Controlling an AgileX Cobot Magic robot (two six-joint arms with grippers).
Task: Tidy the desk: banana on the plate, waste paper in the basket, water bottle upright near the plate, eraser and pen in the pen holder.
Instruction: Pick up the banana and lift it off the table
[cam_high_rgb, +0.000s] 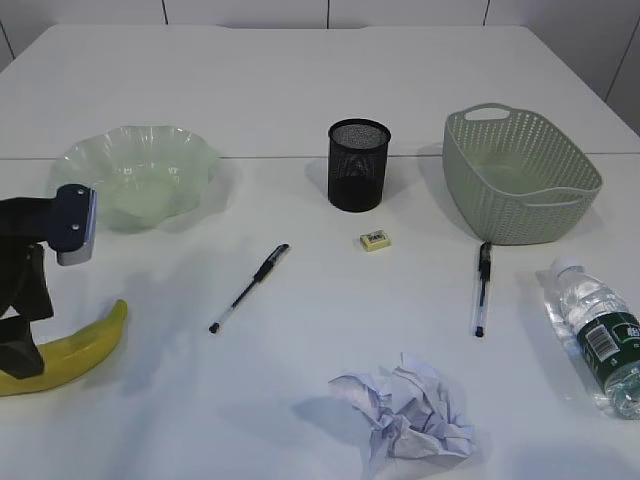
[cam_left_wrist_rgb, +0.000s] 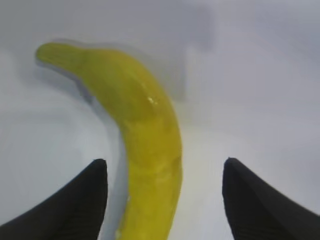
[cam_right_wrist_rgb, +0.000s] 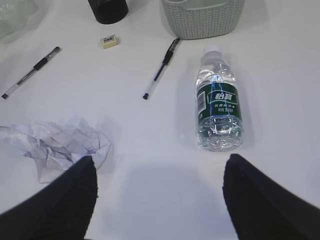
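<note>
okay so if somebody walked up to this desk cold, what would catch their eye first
Probably the yellow banana at the near left edge of the table, with the left gripper open and straddling it. Next, the crumpled waste paper lying front and centre, and the water bottle on its side at the near right, in front of the green basket. Further back, the black mesh pen holder stands in the middle, dark against the white table.

Bright, even overhead light across the white table (cam_high_rgb: 300, 90); soft, faint shadows beside holder (cam_high_rgb: 358, 165) and basket (cam_high_rgb: 520, 175). Small glare spot on the banana (cam_left_wrist_rgb: 145, 130), close and softly blurred in the left wrist view. Sharp label on the bottle (cam_right_wrist_rgb: 218, 107).
</note>
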